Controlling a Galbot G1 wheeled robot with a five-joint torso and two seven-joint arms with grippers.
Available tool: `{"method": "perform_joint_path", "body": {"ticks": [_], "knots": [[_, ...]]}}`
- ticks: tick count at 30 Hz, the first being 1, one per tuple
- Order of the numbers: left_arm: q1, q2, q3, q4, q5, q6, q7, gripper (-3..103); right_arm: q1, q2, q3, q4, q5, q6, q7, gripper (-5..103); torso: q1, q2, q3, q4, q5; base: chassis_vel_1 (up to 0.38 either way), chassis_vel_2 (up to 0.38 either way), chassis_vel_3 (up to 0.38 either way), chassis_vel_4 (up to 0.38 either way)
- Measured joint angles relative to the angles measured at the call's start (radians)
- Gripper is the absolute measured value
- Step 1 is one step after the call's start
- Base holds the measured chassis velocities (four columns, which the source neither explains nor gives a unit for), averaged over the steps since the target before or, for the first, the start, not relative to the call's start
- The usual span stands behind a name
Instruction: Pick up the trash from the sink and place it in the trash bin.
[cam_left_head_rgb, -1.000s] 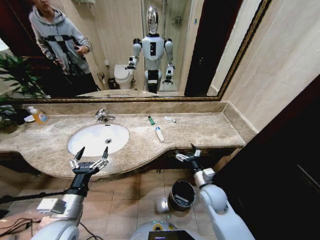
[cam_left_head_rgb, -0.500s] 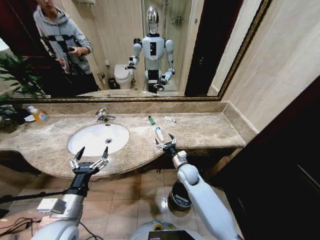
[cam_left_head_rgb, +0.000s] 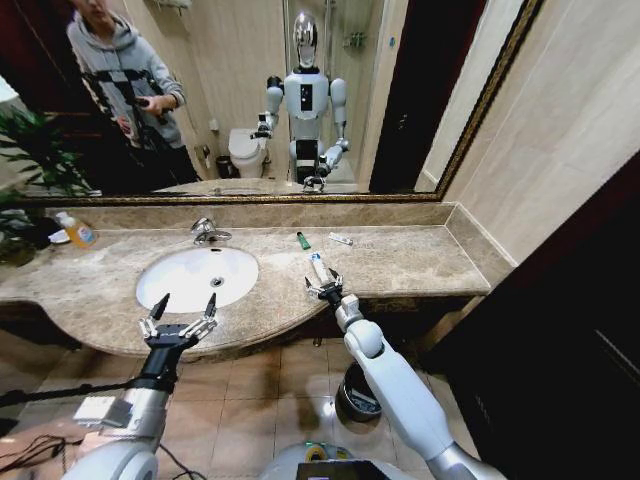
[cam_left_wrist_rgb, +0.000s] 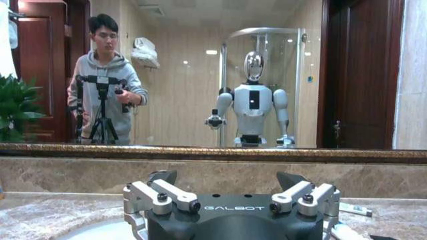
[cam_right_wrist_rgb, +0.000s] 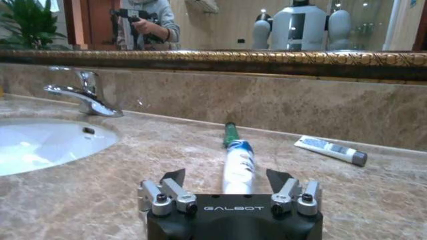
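The right gripper (cam_left_head_rgb: 323, 285) has advanced from beside the trash bin (cam_left_head_rgb: 358, 392) onto the counter; it is now sitting with fingers spread and empty at the near end of the white tube (cam_left_head_rgb: 318, 266). The left gripper (cam_left_head_rgb: 180, 318) is staying open and empty at the sink (cam_left_head_rgb: 197, 276) front edge. A green tube (cam_left_head_rgb: 302, 240) and a small packet (cam_left_head_rgb: 340, 239) are lying behind the white tube.

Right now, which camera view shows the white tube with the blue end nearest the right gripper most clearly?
The right wrist view: the white tube lies lengthwise ahead of the open right gripper, its blue band plain. The head view shows the tube small on the counter. The left wrist view catches a white end at its lower edge.
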Motion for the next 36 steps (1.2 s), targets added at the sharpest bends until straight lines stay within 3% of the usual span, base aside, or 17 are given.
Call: {"method": "perform_joint_path", "body": {"ticks": [6, 8, 21, 33, 36], "knots": [[0.0, 0.0, 0.0, 0.0, 0.0, 0.0, 0.0, 100, 0.002, 0.002, 0.013, -0.024, -0.029, -0.003, 0.001, 65, 0.0, 0.0, 0.0, 0.0, 0.0001, 0.0, 0.0, 0.0, 0.0], [0.0, 0.0, 0.0, 0.0, 0.0, 0.0, 0.0, 100, 0.002, 0.001, 0.013, -0.025, -0.031, -0.003, 0.001, 65, 0.0, 0.0, 0.0, 0.0, 0.0001, 0.0, 0.0, 0.0, 0.0], [0.0, 0.0, 0.0, 0.0, 0.0, 0.0, 0.0, 100, -0.02, -0.01, 0.031, -0.004, -0.024, -0.006, 0.002, 26, 0.0, 0.0, 0.0, 0.0, 0.0001, 0.0, 0.0, 0.0, 0.0], [0.0, 0.0, 0.0, 0.0, 0.0, 0.0, 0.0, 100, -0.075, -0.038, 0.069, 0.062, 0.002, 0.017, 0.0, 25, 0.0, 0.0, 0.0, 0.0, 0.0001, 0.0, 0.0, 0.0, 0.0], [0.0, 0.0, 0.0, 0.0, 0.0, 0.0, 0.0, 100, -0.117, -0.048, 0.101, 0.108, 0.011, 0.052, -0.015, 25, 0.0, 0.0, 0.0, 0.0001, 0.0002, 0.0, 0.0, 0.0, 0.0]]}}
